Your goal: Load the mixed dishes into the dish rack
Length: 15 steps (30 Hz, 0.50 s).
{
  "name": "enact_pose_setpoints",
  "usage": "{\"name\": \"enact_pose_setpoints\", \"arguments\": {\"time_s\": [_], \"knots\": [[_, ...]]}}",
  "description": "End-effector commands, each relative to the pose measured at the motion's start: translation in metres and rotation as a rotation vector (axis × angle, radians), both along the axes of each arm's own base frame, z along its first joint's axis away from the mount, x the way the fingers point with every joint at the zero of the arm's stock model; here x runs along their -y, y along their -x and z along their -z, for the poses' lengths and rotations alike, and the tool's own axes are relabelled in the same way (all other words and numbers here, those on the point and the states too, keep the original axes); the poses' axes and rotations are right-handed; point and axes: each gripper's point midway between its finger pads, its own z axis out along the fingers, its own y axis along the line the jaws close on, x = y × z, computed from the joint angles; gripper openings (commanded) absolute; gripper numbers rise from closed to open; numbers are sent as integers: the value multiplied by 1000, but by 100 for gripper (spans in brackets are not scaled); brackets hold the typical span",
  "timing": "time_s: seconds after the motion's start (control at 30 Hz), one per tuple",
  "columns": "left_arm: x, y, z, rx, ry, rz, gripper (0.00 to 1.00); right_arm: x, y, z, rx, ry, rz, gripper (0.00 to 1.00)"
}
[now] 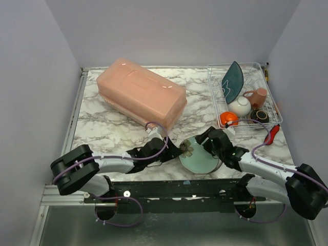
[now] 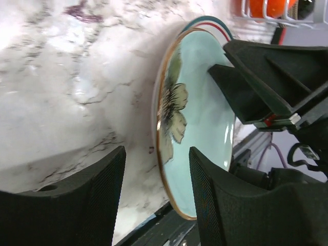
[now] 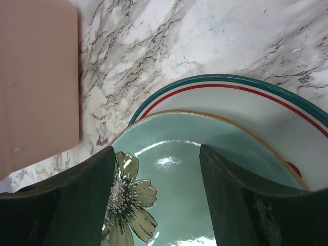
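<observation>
The round pale-green flower plate point(image 1: 199, 160) lies at the table's front edge, on a white plate with a teal and red rim point(image 3: 246, 110). My left gripper point(image 1: 177, 151) is open at the plate's left edge; in the left wrist view point(image 2: 156, 179) its jaws straddle the green plate's rim point(image 2: 200, 118). My right gripper point(image 1: 208, 141) is open low over the plate's right part, its fingers point(image 3: 156, 200) spread above the glaze point(image 3: 189, 169). The wire dish rack point(image 1: 246, 68) at the back right holds the teal square plate point(image 1: 233, 79), pinkish mug point(image 1: 258, 96), white bowl point(image 1: 239, 106), orange bowl point(image 1: 228, 119) and dark bowl point(image 1: 260, 116).
The big pink tub point(image 1: 141, 95) lies at the back left centre, close behind my left arm. A red-handled tool point(image 1: 271, 134) lies just in front of the rack, by my right arm. The table's front edge runs right under the stacked plates.
</observation>
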Motion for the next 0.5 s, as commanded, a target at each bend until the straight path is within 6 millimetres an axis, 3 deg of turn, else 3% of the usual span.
{"name": "enact_pose_setpoints", "arguments": {"time_s": [0.0,0.47], "knots": [[33,4,-26,24,147,113,53,27,51,61,-238,139,-47,71],[46,16,-1,-79,169,160,44,25,50,65,-244,144,-57,71]]}}
